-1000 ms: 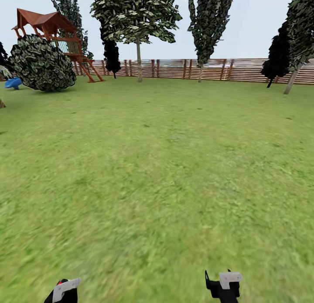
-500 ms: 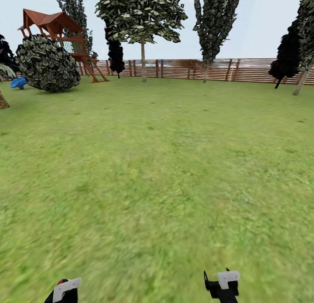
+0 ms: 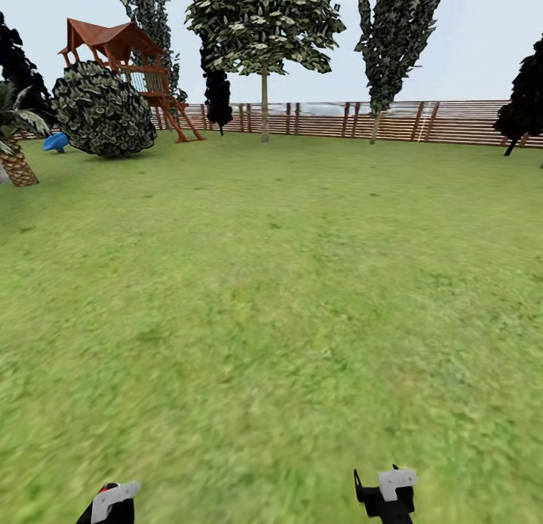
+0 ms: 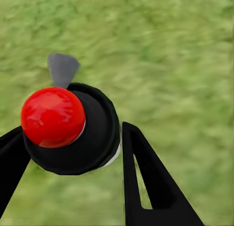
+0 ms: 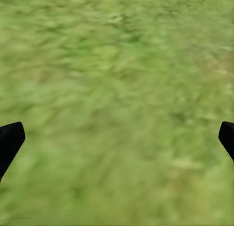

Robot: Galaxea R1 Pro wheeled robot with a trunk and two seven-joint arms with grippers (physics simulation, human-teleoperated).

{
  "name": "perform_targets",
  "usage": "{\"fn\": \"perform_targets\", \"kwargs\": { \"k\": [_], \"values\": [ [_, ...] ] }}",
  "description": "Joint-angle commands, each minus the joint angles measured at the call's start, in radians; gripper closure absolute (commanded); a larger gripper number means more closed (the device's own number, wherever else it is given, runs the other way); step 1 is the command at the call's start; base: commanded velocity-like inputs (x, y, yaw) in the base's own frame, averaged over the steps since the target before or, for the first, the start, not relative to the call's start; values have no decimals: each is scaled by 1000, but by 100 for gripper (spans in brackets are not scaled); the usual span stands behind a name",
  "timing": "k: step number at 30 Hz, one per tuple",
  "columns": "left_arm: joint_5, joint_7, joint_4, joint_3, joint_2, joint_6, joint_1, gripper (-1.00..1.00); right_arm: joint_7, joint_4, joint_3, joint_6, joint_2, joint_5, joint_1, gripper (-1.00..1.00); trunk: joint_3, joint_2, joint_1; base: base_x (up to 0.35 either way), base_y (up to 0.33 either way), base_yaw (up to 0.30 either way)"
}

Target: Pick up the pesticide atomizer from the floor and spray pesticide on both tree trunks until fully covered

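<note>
The pesticide atomizer (image 4: 68, 128), a black body with a round red cap and a grey nozzle tab, sits between the black fingers of my left gripper (image 4: 73, 131), which is shut on it above the grass. In the head view my left gripper (image 3: 109, 505) and right gripper (image 3: 388, 494) hang low over the lawn (image 3: 271, 283) of the garden. My right gripper (image 5: 121, 128) stands open and holds nothing. Far off by the fence stand a tree (image 3: 264, 26) with a bare pale trunk (image 3: 265, 109) and a narrower tree (image 3: 396, 34) on a short trunk (image 3: 375, 127).
A brown slat fence (image 3: 452, 122) closes the far side. A red-roofed wooden play tower (image 3: 121, 53), a round bush (image 3: 104, 111), a blue item (image 3: 54, 141) and a short palm (image 3: 16, 158) stand at the far left. Dark-leaved trees (image 3: 524, 98) stand at the right.
The whole head view has shifted right, so the camera has turned left. The palm has come into view at the left. Both grippers hold the same pose.
</note>
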Motion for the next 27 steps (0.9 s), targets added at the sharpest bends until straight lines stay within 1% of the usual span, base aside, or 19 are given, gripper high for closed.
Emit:
{"fn": "perform_targets", "kwargs": {
  "k": [1,2,5,7,27],
  "values": [
    [2,8,0,-7,1,-3,0,100,-9,1,8,0,-1,4,0,-100,-1,0,0,340,0,0],
    [2,8,0,-7,1,-3,0,100,-3,1,8,0,-1,4,0,-100,-1,0,0,340,0,0],
    [2,8,1,-7,1,-3,0,100,48,13,8,0,-1,3,0,-100,-1,0,0,340,0,0],
    [1,9,1,-7,1,-3,0,100,56,14,8,-1,0,3,0,-100,-1,0,0,340,0,0],
    [1,9,1,-7,2,-3,0,100,58,15,3,-1,-1,2,0,-100,-1,0,0,340,0,0]
  ]
}}
